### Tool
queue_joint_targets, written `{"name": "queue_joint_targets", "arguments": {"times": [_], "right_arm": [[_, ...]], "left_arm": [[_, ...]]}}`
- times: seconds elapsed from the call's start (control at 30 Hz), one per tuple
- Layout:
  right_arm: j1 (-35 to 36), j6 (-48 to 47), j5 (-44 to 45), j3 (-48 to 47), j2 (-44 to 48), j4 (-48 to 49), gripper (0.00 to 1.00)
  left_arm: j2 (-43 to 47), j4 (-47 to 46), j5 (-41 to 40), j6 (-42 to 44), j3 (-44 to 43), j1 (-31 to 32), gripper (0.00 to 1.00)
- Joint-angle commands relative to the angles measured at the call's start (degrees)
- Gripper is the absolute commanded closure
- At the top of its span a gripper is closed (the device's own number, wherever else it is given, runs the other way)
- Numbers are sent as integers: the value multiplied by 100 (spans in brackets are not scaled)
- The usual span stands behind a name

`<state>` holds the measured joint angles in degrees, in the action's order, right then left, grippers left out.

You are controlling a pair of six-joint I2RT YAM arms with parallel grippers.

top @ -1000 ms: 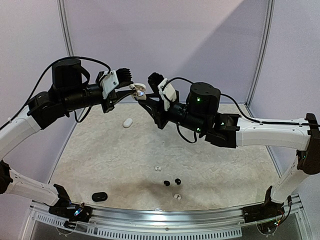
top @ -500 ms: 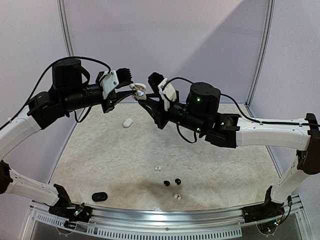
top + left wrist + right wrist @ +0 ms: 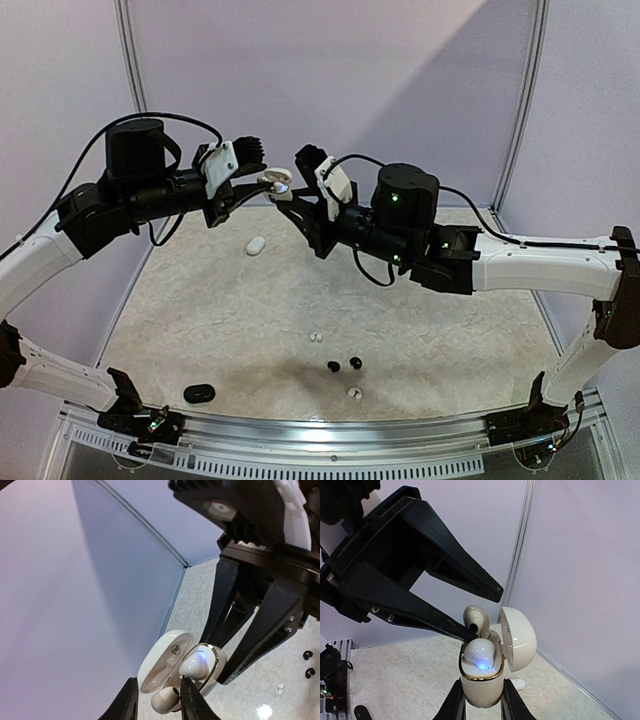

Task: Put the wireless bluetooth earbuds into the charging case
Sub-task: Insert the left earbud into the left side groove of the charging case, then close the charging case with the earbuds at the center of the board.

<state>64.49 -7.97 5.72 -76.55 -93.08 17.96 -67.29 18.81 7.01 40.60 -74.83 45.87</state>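
The right claw [image 3: 482,702] clenched the glossy cream oval charging case [image 3: 480,684] upright between its fingers, lid tipped open, apparently to present its mouth to the left claw [image 3: 160,705]. That claw had a small cream earbud [image 3: 475,619] between its parted fingertips, just above the mouth and beside the seated blue-lit earbud [image 3: 480,656].

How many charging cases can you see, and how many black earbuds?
White cases: 2, an open one in the right claw and another lying on the table
Black cases: 1
Black earbuds: 2
Total: 5
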Motion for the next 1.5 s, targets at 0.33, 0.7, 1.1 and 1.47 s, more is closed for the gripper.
{"name": "queue_joint_targets", "arguments": {"times": [0.33,0.7,1.1,1.47], "right_arm": [[-110,445,-50,-150,-17,-38,100],[-257,656,-200,70,156,-78,100],[-246,478,-1403,428,576,123,100],[-224,565,-1635,540,792,-235,100]], "left_arm": [[83,172,332,-286,-124,107,63],[248,96,178,-490,-363,98,60],[-162,378,-1053,-1183,-538,-139,57],[73,863,-744,-940,-748,-138,58]]}}
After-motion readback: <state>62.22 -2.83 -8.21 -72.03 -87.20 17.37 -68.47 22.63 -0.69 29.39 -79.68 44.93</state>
